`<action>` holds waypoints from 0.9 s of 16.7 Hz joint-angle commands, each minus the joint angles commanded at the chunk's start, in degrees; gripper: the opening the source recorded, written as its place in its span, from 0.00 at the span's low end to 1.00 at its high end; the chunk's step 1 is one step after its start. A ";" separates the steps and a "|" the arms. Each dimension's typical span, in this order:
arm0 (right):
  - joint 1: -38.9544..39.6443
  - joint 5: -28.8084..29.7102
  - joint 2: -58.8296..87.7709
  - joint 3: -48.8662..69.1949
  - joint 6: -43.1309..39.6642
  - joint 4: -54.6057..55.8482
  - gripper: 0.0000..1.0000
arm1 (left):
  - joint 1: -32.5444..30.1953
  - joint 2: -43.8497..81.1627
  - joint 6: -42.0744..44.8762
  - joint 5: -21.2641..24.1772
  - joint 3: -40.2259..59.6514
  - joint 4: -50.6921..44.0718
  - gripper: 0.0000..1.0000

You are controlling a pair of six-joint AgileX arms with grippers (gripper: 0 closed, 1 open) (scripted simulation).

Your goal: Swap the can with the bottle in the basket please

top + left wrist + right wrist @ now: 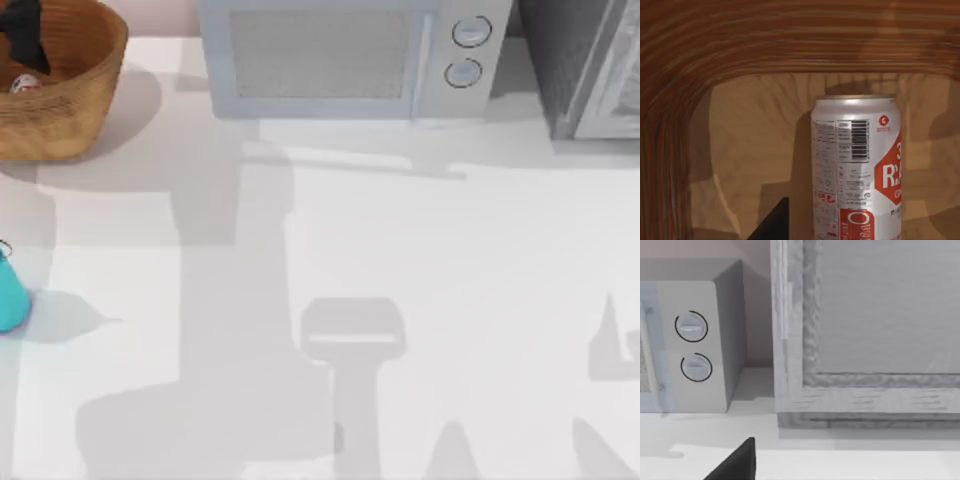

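Where microwave (345, 55) stands, white table (400, 250).

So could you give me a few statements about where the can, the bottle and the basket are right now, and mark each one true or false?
1. The can stands upright inside the basket. True.
2. The bottle is in the basket with the can. False: it stands on the table at the top view's left edge, nearer the camera than the basket.
3. The left gripper is down inside the basket, near the can. True.
4. The basket sits at the top view's right side. False: it is at the far left corner.
5. A microwave stands at the back of the table. True.
6. The can is green. False: it is white with a red label.
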 joint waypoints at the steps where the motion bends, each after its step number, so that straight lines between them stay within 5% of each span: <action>1: 0.00 0.00 0.00 0.00 0.00 0.00 1.00 | 0.06 0.74 -0.22 -0.07 0.24 -0.20 1.00; 15: 0.00 0.00 0.00 0.00 0.00 0.00 1.00 | -1.28 12.48 -1.80 -0.31 10.80 0.96 1.00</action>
